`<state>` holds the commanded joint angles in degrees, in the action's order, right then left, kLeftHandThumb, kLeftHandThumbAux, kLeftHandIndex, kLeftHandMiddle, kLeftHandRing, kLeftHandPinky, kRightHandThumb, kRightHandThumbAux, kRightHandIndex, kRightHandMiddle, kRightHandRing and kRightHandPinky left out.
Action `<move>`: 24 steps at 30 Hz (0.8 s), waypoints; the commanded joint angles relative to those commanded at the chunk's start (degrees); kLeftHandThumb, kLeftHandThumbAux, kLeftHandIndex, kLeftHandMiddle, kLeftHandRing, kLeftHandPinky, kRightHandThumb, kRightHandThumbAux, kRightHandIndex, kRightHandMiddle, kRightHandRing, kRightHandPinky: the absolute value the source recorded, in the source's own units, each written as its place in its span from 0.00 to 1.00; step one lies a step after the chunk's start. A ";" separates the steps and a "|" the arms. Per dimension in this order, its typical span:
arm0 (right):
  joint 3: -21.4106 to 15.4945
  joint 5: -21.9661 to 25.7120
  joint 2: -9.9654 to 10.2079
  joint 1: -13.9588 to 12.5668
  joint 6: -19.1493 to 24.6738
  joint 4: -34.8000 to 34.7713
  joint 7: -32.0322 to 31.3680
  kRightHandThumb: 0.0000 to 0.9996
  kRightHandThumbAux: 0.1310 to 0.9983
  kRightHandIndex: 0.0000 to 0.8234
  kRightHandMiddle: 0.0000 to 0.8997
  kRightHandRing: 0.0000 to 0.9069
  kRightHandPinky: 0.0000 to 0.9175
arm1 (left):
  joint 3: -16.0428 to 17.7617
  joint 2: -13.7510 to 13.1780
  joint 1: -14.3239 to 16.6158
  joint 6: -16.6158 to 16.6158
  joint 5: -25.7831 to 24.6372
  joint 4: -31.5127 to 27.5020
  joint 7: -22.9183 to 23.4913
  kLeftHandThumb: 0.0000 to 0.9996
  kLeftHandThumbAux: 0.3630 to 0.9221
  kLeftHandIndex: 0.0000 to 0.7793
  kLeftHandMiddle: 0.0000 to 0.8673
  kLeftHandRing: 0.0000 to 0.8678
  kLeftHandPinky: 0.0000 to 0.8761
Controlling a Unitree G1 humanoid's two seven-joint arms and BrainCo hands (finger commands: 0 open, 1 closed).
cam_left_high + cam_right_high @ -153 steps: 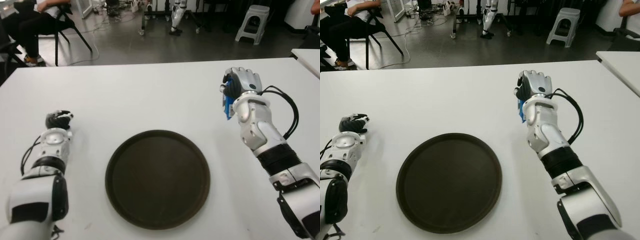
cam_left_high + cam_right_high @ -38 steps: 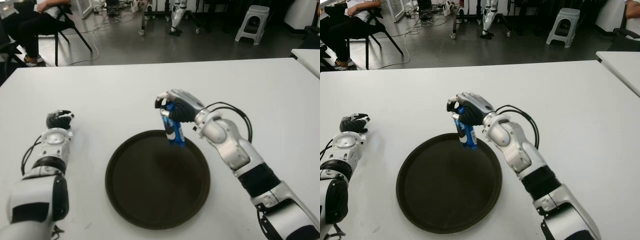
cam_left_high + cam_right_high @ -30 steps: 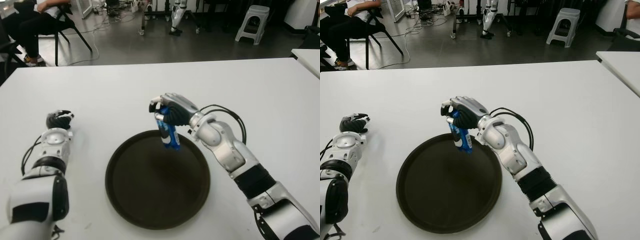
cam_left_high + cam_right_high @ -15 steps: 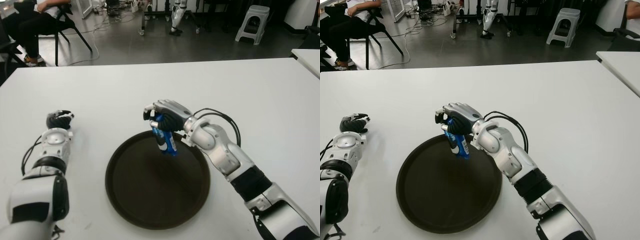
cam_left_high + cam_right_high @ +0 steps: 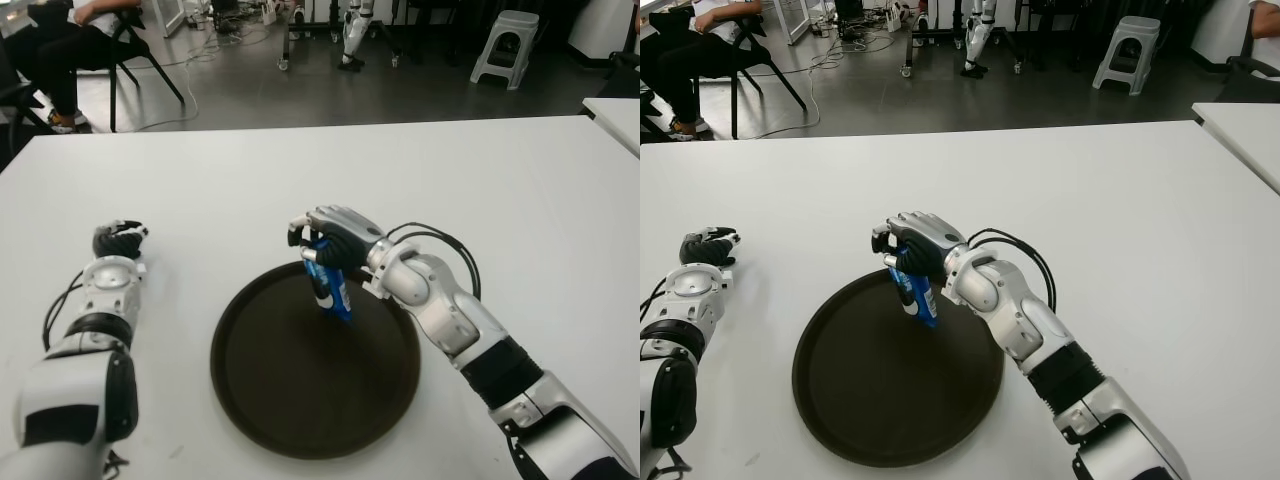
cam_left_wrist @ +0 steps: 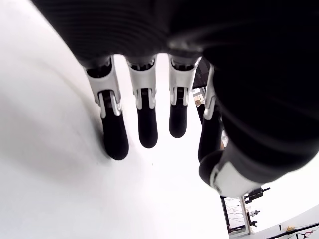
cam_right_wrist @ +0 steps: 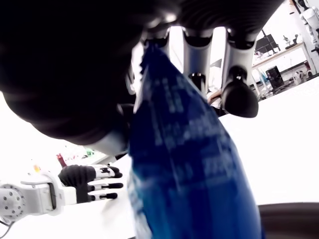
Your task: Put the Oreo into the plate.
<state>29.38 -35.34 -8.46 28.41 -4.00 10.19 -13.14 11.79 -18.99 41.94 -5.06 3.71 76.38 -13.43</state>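
Observation:
My right hand [image 5: 325,242] is curled around a blue Oreo pack [image 5: 328,286], held upright over the far part of the dark round plate [image 5: 300,400]. The pack's lower end hangs just above or on the plate's surface; I cannot tell if it touches. In the right wrist view the blue Oreo pack [image 7: 189,164] fills the middle, with fingers [image 7: 239,92] wrapped around its top. My left hand [image 5: 118,238] shows at the left of the white table, well away from the plate, fingers relaxed and holding nothing in the left wrist view [image 6: 144,119].
The white table [image 5: 500,180] stretches around the plate. Beyond its far edge are a chair with a seated person [image 5: 70,40], a grey stool [image 5: 510,45] and another table's corner [image 5: 615,110] at the right.
Over five seconds my right hand has carried the Oreo pack from the far right of the table to above the plate. In the last half second it sank slightly.

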 joint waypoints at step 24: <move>0.22 -0.69 -0.31 -0.61 -0.60 -0.36 0.35 0.71 0.67 0.53 0.89 0.88 0.84 | 0.06 -0.11 -0.07 0.00 -0.06 0.05 0.02 0.68 0.64 0.51 0.23 0.25 0.28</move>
<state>29.60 -36.03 -8.77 27.80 -4.59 9.83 -12.79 11.85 -19.09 41.86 -5.06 3.65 76.42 -13.41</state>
